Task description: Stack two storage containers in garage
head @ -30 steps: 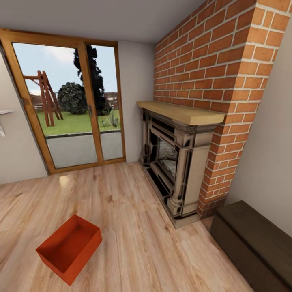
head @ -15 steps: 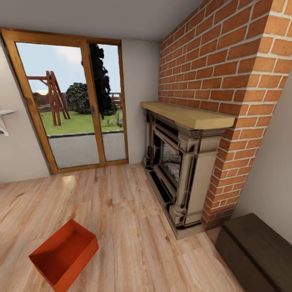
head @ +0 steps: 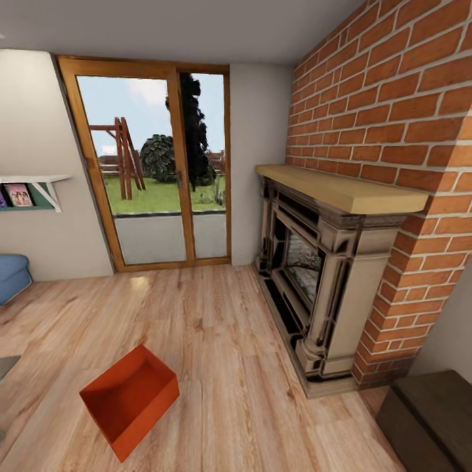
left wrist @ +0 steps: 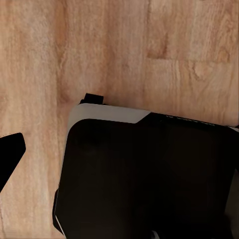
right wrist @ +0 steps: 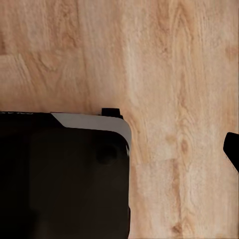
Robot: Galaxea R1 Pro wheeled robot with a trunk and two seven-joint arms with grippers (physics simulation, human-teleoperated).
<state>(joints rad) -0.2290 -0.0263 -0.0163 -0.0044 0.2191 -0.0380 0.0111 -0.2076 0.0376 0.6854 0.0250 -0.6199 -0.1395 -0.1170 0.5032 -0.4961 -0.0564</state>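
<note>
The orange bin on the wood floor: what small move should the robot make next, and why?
Probably roll the base toward the bin and tilt the head down. It sits open and empty on the wood floor, low and left in the head view, with no arm near it, so it seems out of reach.

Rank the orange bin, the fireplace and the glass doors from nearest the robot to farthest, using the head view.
1. Orange bin, on the floor, low left.
2. Fireplace, right side.
3. Glass doors, far back, left of centre.
</note>
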